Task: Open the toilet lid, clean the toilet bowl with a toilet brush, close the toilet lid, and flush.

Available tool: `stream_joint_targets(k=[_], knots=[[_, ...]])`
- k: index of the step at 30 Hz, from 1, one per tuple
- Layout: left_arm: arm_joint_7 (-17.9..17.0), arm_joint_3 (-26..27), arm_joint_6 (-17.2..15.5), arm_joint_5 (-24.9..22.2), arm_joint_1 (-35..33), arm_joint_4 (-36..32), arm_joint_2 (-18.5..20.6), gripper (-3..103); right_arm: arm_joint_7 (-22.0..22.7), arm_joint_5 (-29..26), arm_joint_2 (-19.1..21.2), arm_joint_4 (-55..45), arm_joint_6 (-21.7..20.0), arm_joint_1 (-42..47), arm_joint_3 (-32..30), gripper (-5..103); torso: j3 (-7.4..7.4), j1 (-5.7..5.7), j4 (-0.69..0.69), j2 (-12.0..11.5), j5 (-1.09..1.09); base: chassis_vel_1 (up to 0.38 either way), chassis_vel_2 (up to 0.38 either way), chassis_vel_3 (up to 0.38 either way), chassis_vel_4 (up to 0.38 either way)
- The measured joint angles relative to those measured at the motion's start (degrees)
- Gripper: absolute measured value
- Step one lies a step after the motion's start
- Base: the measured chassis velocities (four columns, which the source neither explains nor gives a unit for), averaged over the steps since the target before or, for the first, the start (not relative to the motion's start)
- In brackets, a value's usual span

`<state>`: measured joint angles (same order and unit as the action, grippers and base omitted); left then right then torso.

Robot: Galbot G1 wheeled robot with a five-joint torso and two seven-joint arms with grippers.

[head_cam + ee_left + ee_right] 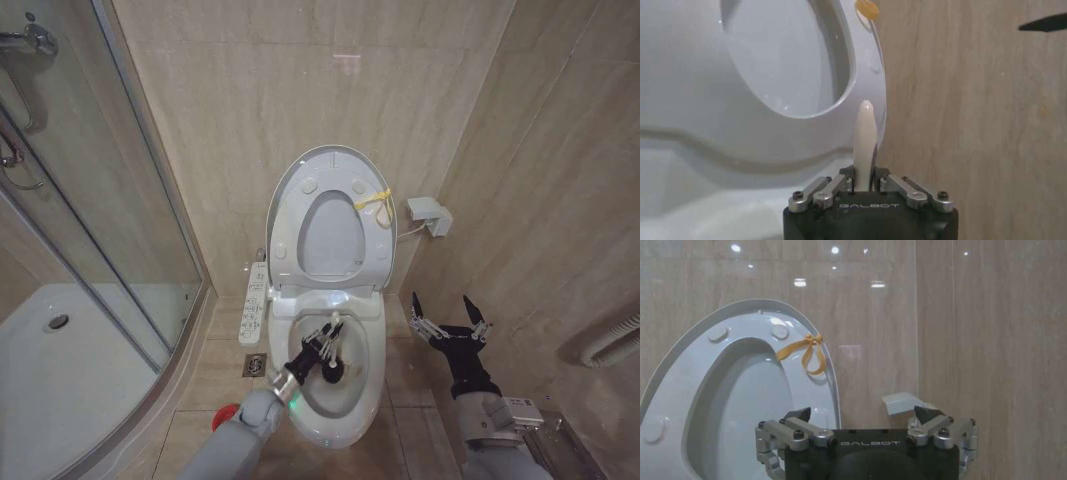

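Lid (330, 190) is up for you, leaning vs the far wall, seat (372, 262) raised flat against it, yellow tie (373, 199) on the lid's right edge. Bowl (368, 385) sits open below, w/ the button panel (254, 304) along its left side.

Your left gripper (326, 342) is reaching in over the bowl from the near left, fingers pinched onto the brush (335, 368). In the left wrist view the white handle (864, 145) stands straight up btwn the clamped fingers (907, 190), pointing at the raised seat and the wall tiles. In the head view the dark bristle head is down inside the bowl, just near of the gripper; can't tell if it's touching the ceramic.

Red cup (225, 413) is on the floor at the near left of the bowl, partly behind your left arm.

Your right gripper (448, 322) hovers right of the bowl, near the right wall, fingers spread wide and holding nothing. From its wrist cam you see the fingers (790, 432) apart, the lid and tie on the far left, and a small white wall box (907, 402) just beyond.

Shower tray (60, 375) and glass door (100, 200) are at far left, well apart from both arms.
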<state>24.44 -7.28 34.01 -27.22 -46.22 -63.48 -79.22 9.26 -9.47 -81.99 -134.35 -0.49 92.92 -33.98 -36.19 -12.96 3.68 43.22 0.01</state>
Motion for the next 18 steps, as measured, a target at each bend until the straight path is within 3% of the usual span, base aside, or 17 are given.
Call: stream_joint_targets(k=[10, 18], knots=[[-0.1, -0.5, 0.7, -0.1, 1.6, 4.2, -3.9, 19, 0.0, 0.0, 0.0, 0.0, 0.0, 0.0, 0.0, 100, 0.01, 0.00, -0.02, 0.0, 0.00, 0.000, 0.000, 0.000, 0.000], [0.5, 0.8, 2.9, 0.1, 1.7, 9.3, -3.1, 19, 0.0, 0.0, 0.0, 0.0, 0.0, 0.0, 0.0, 100, 0.01, 0.01, -0.02, 0.0, -0.01, 0.000, 0.000, 0.000, 0.000]])
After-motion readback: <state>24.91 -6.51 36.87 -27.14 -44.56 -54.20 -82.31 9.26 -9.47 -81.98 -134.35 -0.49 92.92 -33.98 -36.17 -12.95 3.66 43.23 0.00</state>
